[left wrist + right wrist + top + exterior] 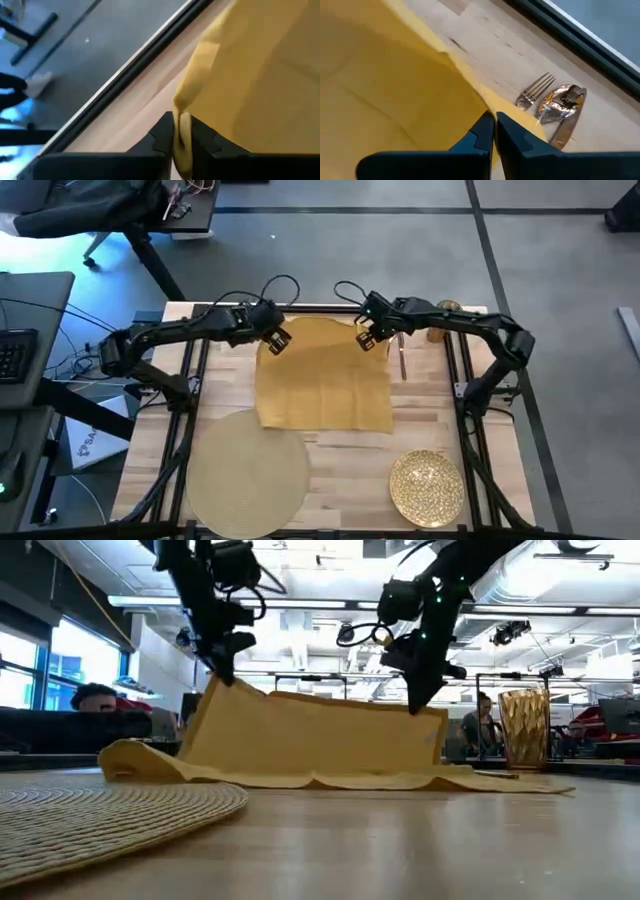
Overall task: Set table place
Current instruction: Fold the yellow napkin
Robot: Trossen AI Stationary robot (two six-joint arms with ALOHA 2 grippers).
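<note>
A mustard-yellow napkin (322,380) is spread mid-table, its far edge raised and its near part lying on the wood. My left gripper (275,340) is shut on the far left corner, my right gripper (367,338) shut on the far right corner. A round tan placemat (247,472) lies at the near left. A gold plate (427,487) sits at the near right. Silver cutlery (552,107) lies on the table beside the right gripper. An amber glass (523,728) stands at the far right. My left gripper pinches the napkin's far left corner (181,131) between its two fingers, coming from above. The corner is lifted and bunched; the cloth slopes down to the table. My right gripper pinches the napkin's far right corner (496,111) between its fingertips from above. That corner is lifted, the cloth between both holds drawn fairly straight.
The black metal frame (310,308) edges the table's far side, just behind both grippers. Bare wood (350,480) lies between placemat and plate. People sit in the room beyond the table.
</note>
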